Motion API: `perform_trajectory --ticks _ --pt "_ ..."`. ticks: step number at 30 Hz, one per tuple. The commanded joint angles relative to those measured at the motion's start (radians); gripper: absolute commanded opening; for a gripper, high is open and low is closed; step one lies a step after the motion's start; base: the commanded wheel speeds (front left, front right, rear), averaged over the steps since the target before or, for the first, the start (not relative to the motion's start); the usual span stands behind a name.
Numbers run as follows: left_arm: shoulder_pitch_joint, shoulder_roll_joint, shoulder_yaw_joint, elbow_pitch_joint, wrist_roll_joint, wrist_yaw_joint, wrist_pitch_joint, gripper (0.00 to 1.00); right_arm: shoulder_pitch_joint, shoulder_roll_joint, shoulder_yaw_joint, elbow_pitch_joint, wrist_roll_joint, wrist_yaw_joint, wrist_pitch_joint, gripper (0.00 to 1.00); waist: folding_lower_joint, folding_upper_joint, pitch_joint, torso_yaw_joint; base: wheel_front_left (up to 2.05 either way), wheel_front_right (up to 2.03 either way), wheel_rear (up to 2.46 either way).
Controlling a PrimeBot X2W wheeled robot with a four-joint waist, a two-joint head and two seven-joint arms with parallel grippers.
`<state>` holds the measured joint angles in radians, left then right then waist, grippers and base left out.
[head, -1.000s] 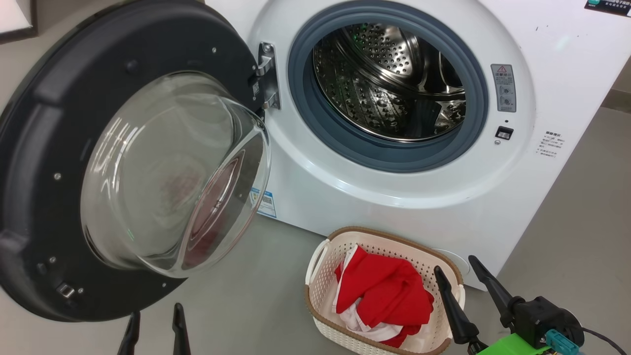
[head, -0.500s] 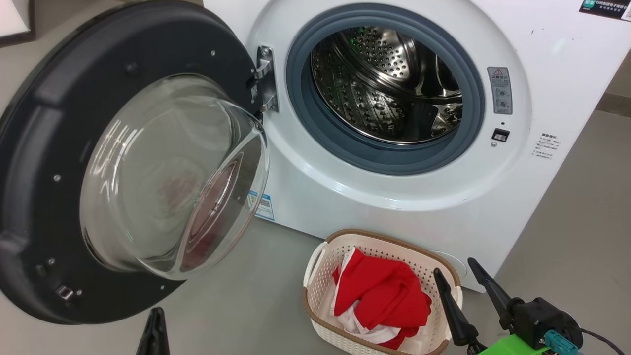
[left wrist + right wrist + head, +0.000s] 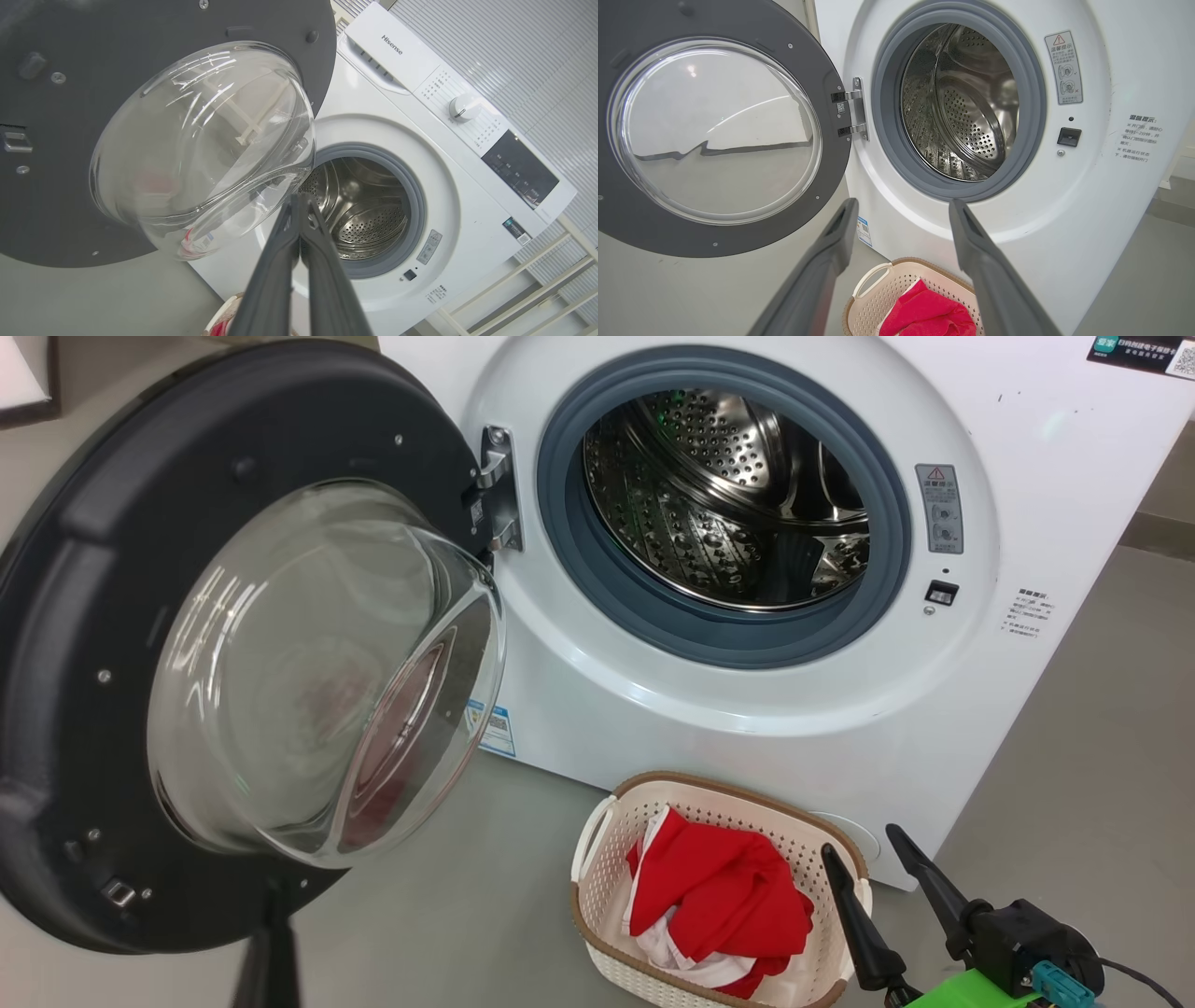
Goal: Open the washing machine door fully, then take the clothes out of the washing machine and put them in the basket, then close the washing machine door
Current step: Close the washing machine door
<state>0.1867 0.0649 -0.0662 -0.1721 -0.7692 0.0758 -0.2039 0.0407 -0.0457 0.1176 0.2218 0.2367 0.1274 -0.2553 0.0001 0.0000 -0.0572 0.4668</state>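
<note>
The washing machine (image 3: 747,709) stands with its steel drum bare. The washing machine door (image 3: 84,644) hangs open to the left, its glass bowl bulging toward me. On the floor in front sits the basket (image 3: 597,896) with the red and white clothes (image 3: 719,905) piled in it. My left gripper (image 3: 272,919) is shut on nothing, its tips just below the door's lower rim. In the left wrist view the left gripper (image 3: 299,203) points past the door (image 3: 56,196) at the drum mouth. My right gripper (image 3: 863,845) is open beside the basket's right end; in the right wrist view the right gripper (image 3: 903,207) hovers above the basket (image 3: 873,298) and clothes (image 3: 924,315).
Grey floor (image 3: 448,896) lies between door and basket and right of the machine. A white slatted rack (image 3: 537,298) stands beside the machine, in front of a ribbed wall. A dark-framed panel (image 3: 28,378) is on the far left wall.
My left gripper's fingers have closed together and moved up toward the door's lower rim. The right gripper has stayed put; the head camera shifted slightly.
</note>
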Motion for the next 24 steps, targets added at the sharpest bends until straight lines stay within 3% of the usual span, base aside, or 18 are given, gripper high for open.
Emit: perform_trajectory --ticks 1,3,8,13,19,24 --pt "-0.029 -0.006 0.064 -0.058 -0.112 -0.034 -0.004 0.00 -0.008 -0.004 0.022 -0.029 0.005 0.003 -0.006 1.00 -0.0001 0.0000 0.000 0.001 0.00 0.00 0.00" --pt "-0.032 -0.008 0.081 -0.077 -0.177 -0.048 0.000 0.00 -0.008 -0.004 0.022 -0.029 0.005 0.003 -0.006 1.00 -0.0001 0.0000 0.001 0.001 0.00 0.00 0.00" --pt "-0.046 -0.012 0.196 -0.168 -0.459 -0.087 0.003 0.00 -0.008 -0.004 0.019 -0.033 0.004 0.003 -0.006 1.00 -0.0001 0.0000 0.004 0.005 0.00 0.00 0.00" --pt "-0.067 0.005 0.347 -0.234 -0.621 -0.102 0.000 0.00 -0.005 -0.004 0.014 -0.036 0.003 0.003 -0.006 1.00 -0.0001 0.0000 0.008 0.014 0.00 0.00 0.00" --pt "-0.106 0.081 0.534 -0.243 -0.766 -0.116 0.007 0.00 -0.006 -0.004 0.011 -0.037 0.001 0.003 -0.006 1.00 -0.0001 0.0000 0.013 0.022 0.00 0.00 0.00" --pt "-0.154 0.175 0.656 -0.155 -0.848 -0.100 0.028 0.00 -0.010 -0.004 0.007 -0.040 -0.002 0.003 -0.006 1.00 -0.0001 0.0000 0.023 0.028 0.00 0.00 0.00"
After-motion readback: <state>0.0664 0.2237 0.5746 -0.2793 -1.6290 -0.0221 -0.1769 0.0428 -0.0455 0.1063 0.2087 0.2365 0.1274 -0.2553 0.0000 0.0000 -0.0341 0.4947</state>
